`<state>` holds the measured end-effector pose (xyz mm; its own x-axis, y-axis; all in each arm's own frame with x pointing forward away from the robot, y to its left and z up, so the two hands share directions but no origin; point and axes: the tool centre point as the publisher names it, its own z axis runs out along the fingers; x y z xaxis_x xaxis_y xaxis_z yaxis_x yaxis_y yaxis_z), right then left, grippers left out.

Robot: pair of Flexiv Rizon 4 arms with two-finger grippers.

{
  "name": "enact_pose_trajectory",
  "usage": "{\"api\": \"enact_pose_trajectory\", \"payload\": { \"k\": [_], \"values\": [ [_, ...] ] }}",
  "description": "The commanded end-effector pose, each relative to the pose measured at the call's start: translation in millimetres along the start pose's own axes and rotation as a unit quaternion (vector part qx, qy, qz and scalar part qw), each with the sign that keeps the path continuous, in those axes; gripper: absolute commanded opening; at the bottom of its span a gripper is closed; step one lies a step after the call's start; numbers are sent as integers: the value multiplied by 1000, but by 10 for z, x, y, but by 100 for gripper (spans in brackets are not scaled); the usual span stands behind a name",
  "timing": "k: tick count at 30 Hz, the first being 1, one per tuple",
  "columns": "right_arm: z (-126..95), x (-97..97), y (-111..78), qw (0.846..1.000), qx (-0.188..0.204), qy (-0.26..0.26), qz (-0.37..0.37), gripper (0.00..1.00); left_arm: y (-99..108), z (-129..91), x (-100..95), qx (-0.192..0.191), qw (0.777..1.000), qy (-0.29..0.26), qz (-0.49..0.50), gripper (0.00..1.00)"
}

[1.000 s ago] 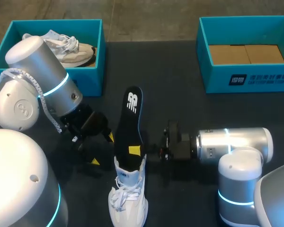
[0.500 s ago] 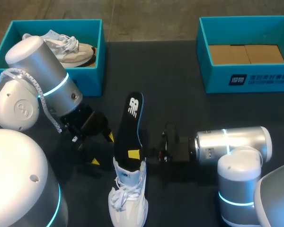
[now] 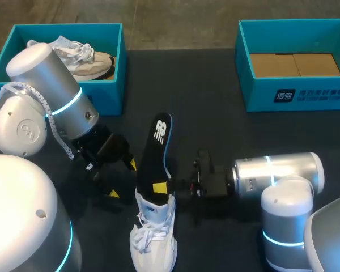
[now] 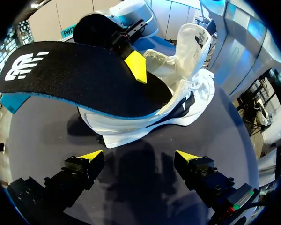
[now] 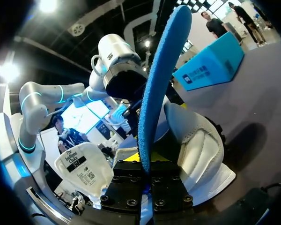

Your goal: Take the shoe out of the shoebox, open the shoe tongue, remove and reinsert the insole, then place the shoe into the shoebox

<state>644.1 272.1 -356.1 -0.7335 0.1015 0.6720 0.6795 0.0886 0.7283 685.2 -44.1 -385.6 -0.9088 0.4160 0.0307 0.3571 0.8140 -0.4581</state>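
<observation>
A white shoe (image 3: 153,235) stands on the dark table near the front, its tongue (image 5: 84,168) pulled open. A black insole (image 3: 157,148) with a blue underside (image 5: 159,79) sticks up out of the shoe's heel opening, slanting away from it. My right gripper (image 3: 161,186) is shut on the insole's lower end from the right side; one yellow tip (image 4: 136,65) shows against the black face. My left gripper (image 3: 123,179) stands open just left of the shoe (image 4: 178,93), holding nothing, with bare table between its fingers (image 4: 91,157).
A blue box (image 3: 116,85) at the back left holds a second, beige shoe (image 3: 79,56). Another blue box (image 3: 243,73) at the back right shows only its cardboard floor. Open dark table lies between the two boxes.
The right gripper has pushed the insole down and nearer, so its far tip sits lower and more of it is inside the shoe. The left arm has not moved.
</observation>
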Motion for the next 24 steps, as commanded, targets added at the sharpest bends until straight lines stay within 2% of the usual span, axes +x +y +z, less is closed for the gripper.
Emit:
{"api": "enact_pose_trajectory", "payload": {
  "k": [1, 8, 11, 14, 18, 24],
  "values": [
    [24, -20, -50, 1000, 0, 1, 0, 0, 0, -5, 10, 0, 1000, -1, 0, 100],
    [18, -14, 15, 1000, 2, 2, -2, 1, 0, -5, 10, 0, 1000, -1, 0, 100],
    [17, -11, 40, 1000, 3, 4, -3, 10, 0, -5, 10, 0, 1000, -1, 0, 100],
    [18, -10, 64, 1000, 3, 7, -4, 13, 0, -5, 10, 0, 1000, -1, 0, 100],
    [19, -7, 98, 1000, 2, 9, -7, 30, 0, -5, 10, 0, 1000, -1, 0, 100],
    [20, 19, 146, 1000, -2, 10, -12, 31, 0, -5, 10, 0, 1000, -1, 0, 100]
  ]
}}
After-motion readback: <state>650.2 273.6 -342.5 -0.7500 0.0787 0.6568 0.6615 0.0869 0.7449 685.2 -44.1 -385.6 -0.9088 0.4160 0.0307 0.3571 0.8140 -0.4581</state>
